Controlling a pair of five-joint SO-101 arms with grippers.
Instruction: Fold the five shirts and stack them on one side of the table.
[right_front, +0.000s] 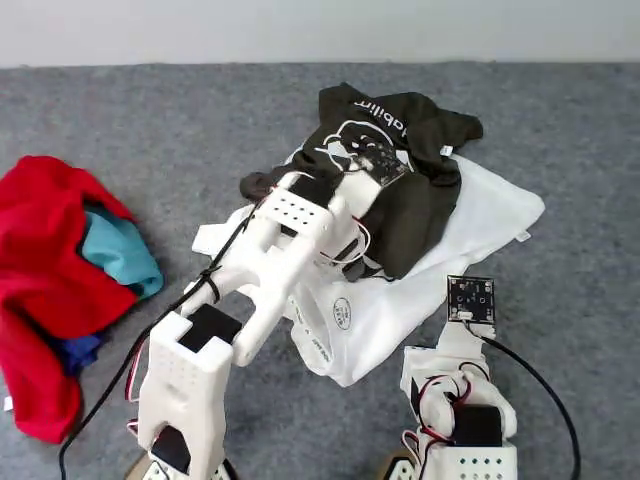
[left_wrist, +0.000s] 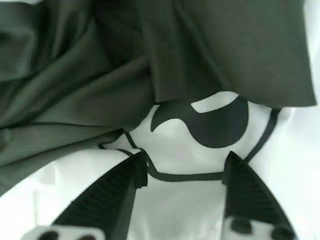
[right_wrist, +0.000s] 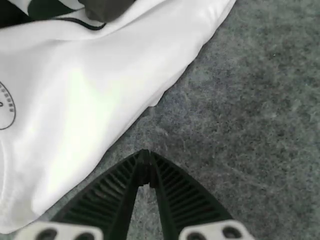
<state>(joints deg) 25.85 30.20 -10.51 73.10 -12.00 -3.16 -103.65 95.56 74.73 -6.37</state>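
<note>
A black shirt (right_front: 420, 190) lies crumpled on top of a spread white shirt (right_front: 480, 215) in the middle of the table. My left arm stretches over both. Its gripper (left_wrist: 182, 162) is open, with its fingers just above the white shirt's dark print (left_wrist: 215, 120) and beside the black shirt's folds (left_wrist: 100, 75). Nothing is between the fingers. My right gripper (right_wrist: 145, 156) is shut and empty over the grey felt, just off the white shirt's edge (right_wrist: 75, 100). At the left lies a heap of a red shirt (right_front: 45, 250), a teal shirt (right_front: 120, 250) and a blue shirt (right_front: 75, 350).
Grey felt (right_front: 560, 300) covers the table, with free room at the right and along the back. The right arm's base (right_front: 460, 430) sits folded at the front edge.
</note>
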